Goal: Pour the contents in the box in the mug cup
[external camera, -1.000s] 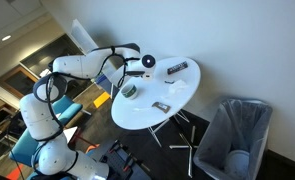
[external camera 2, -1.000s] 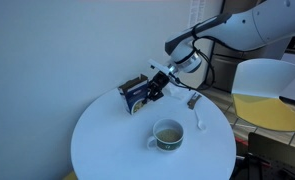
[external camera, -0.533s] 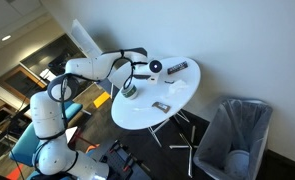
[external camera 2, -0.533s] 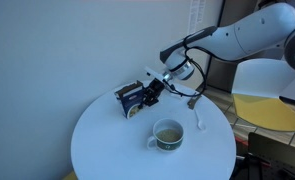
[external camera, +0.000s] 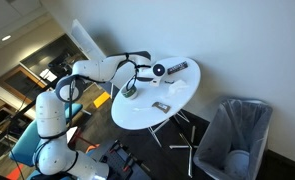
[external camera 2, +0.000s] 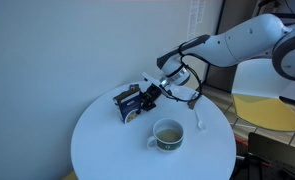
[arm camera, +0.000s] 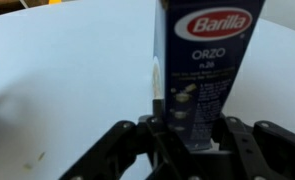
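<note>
We are releasing the Barilla orzo box point(external camera 2: 129, 101) with our gripper point(arm camera: 192, 128) opening at its sides, upright on the table, presumably after pouring.

The box point(arm camera: 202, 70) is cut off by the wrist view's top edge.

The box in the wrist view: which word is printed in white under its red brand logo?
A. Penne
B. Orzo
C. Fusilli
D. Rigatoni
B: the box, between the opening fingers, reads ORZO in white letters just beneath the red Barilla oval.
</note>
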You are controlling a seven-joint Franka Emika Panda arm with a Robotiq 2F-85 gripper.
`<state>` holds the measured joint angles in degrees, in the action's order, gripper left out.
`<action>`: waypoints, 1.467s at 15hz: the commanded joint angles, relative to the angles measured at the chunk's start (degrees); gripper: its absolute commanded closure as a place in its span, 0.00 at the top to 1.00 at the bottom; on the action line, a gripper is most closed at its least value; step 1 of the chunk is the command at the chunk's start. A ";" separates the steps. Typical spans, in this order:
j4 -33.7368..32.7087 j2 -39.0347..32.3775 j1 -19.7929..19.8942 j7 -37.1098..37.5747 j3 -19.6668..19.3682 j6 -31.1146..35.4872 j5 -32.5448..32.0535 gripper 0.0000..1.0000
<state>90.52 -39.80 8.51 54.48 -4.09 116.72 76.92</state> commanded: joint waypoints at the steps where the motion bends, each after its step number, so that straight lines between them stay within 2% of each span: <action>1: -0.24 0.85 -0.16 0.99 0.20 0.33 1.36 0.77; 3: 1.82 3.24 -0.52 0.70 -0.06 0.43 0.70 0.93; 5: 4.17 6.25 -1.30 1.31 -0.84 0.84 -1.25 1.00; 9: 10.89 15.81 -3.74 7.39 -4.01 1.89 -11.53 1.00; 14: 18.99 30.26 -5.82 20.86 -7.10 2.02 -31.20 1.00; 18: 22.67 39.59 -4.63 31.19 -6.03 0.43 -45.47 1.00; 22: 25.49 45.48 -3.50 37.08 -4.53 -1.54 -53.87 1.00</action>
<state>112.10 0.64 4.08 87.37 -10.01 116.19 27.51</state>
